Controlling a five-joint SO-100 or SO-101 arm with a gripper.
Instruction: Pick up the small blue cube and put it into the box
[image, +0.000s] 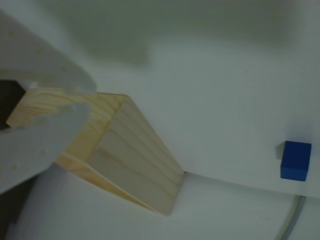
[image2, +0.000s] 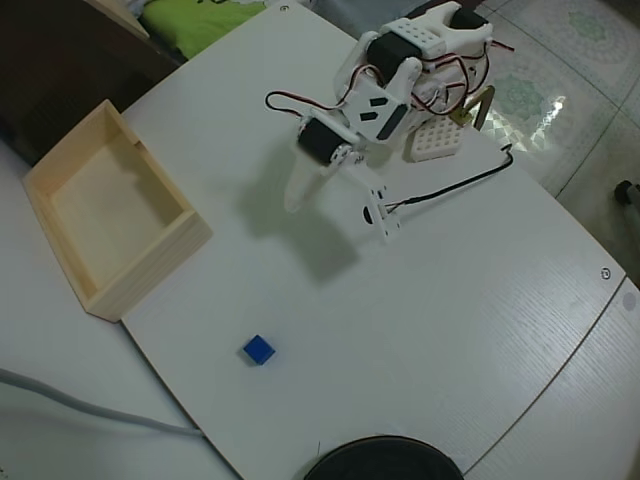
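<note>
The small blue cube (image2: 258, 349) lies alone on the white table, near its front edge. It also shows at the right edge of the wrist view (image: 295, 160). The pale wooden box (image2: 158, 264) stands at the table's left side, open side up and empty. In the wrist view its outer wall (image: 135, 160) fills the left middle. My gripper (image2: 338, 210) hangs above the table's middle, right of the box and well behind the cube. It is almost shut and empty. In the wrist view the gripper (image: 90, 98) enters from the left, with the box seen between its fingers.
A small white perforated block (image2: 432, 140) sits by the arm's base at the back. A black cable (image2: 450, 188) runs right from the gripper. A grey cable (image2: 90, 405) lies at the lower left. A black round object (image2: 380, 462) juts in at the front edge.
</note>
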